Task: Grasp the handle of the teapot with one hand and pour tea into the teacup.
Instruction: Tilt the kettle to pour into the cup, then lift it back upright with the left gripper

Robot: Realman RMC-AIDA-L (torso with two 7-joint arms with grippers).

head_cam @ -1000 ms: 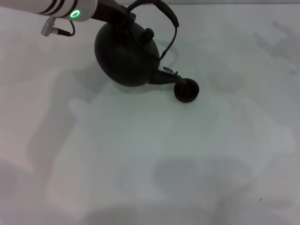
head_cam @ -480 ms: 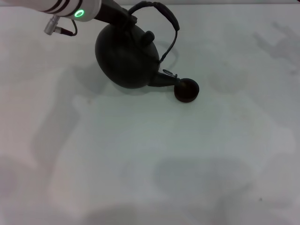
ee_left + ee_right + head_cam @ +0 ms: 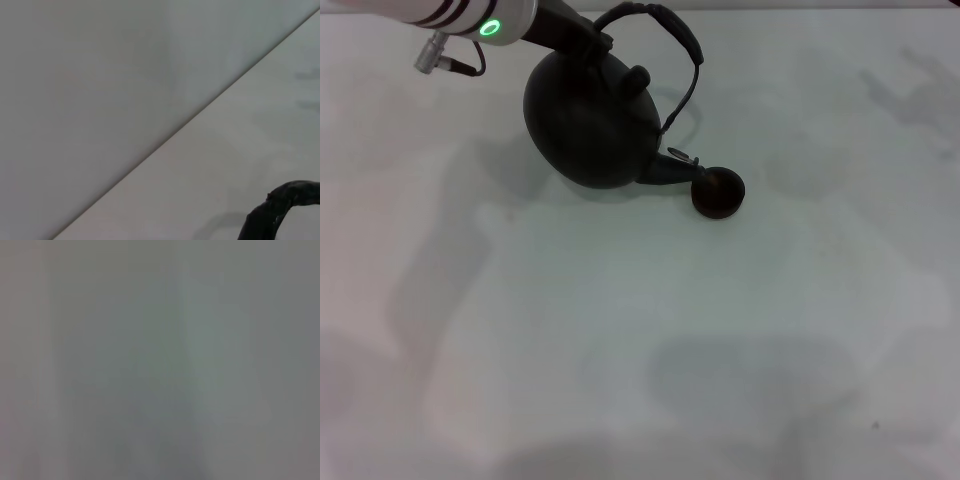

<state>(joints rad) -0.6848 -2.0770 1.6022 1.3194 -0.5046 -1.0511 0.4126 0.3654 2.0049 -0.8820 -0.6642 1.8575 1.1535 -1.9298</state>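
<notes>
The black teapot (image 3: 588,120) is tilted at the back of the white table, in the head view. Its short spout (image 3: 667,169) points down and right and reaches the rim of the small black teacup (image 3: 718,193). The arched dark handle (image 3: 670,22) leans toward the cup above the lid knob (image 3: 637,77). My left gripper (image 3: 582,40) comes in from the top left and is shut on the handle's left end. A piece of the handle shows in the left wrist view (image 3: 277,212). My right gripper is out of view.
The white table (image 3: 640,330) stretches wide in front of the pot and cup. A grey wall meets the table's far edge in the left wrist view (image 3: 100,90). The right wrist view shows only a blank grey surface.
My left arm and the teapot shifted slightly right a second ago. They have stayed still over the last half second, with the spout at the cup.
</notes>
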